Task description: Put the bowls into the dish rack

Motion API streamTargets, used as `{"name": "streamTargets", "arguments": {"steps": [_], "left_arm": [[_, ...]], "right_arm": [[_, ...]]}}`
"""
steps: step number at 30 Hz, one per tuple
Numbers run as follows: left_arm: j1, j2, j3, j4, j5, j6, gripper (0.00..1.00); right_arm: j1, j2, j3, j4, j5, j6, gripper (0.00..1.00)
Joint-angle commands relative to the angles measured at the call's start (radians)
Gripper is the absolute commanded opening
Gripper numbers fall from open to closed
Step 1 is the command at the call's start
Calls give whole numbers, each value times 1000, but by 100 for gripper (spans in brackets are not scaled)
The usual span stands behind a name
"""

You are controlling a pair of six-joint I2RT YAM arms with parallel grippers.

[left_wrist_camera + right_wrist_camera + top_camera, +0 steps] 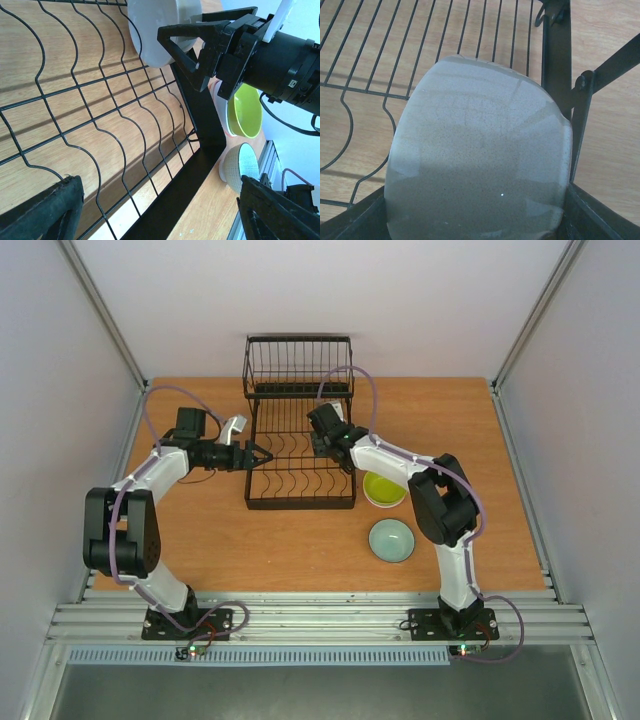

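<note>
The black wire dish rack (300, 455) stands mid-table. My right gripper (325, 435) hovers over its right side, shut on a pale speckled bowl (480, 175) held on edge just above the rack wires (365, 90). From the left wrist view the same bowl (157, 30) shows between the right fingers (192, 55). My left gripper (262, 456) sits at the rack's left edge, open, with only wires (100, 130) between its fingers. A yellow-green bowl (384, 488) sits in a red-trimmed white bowl (220, 107). A pale teal bowl (391, 540) stands nearer.
The rack's taller basket section (298, 365) is at the far end. The two bowl spots lie right of the rack beside the right arm (440, 500). White walls enclose the table on three sides.
</note>
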Motion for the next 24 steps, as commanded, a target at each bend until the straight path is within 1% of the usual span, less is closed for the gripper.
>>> {"name": "streamTargets", "arguments": {"steps": [1, 2, 5, 8, 13, 17, 21, 24], "left_arm": [[7, 19, 2, 16, 23, 22, 84], [7, 20, 3, 17, 25, 21, 84], [6, 20, 3, 15, 29, 22, 84], [6, 22, 2, 15, 28, 24, 84], [6, 21, 3, 13, 26, 25, 84], [6, 19, 2, 12, 24, 26, 84], [6, 22, 1, 15, 19, 26, 84], [6, 29, 1, 20, 17, 20, 84]], "right_arm": [[-12, -41, -47, -24, 41, 35, 75], [-13, -52, -58, -21, 46, 38, 79], [-12, -95, -100, -5, 59, 37, 87], [-12, -147, -132, 0, 68, 34, 90], [-11, -293, -218, 28, 38, 43, 90], [-11, -468, -314, 41, -2, 67, 90], [-11, -632, -372, -84, 50, 118, 87], [-10, -716, -409, -199, 95, 154, 82]]}}
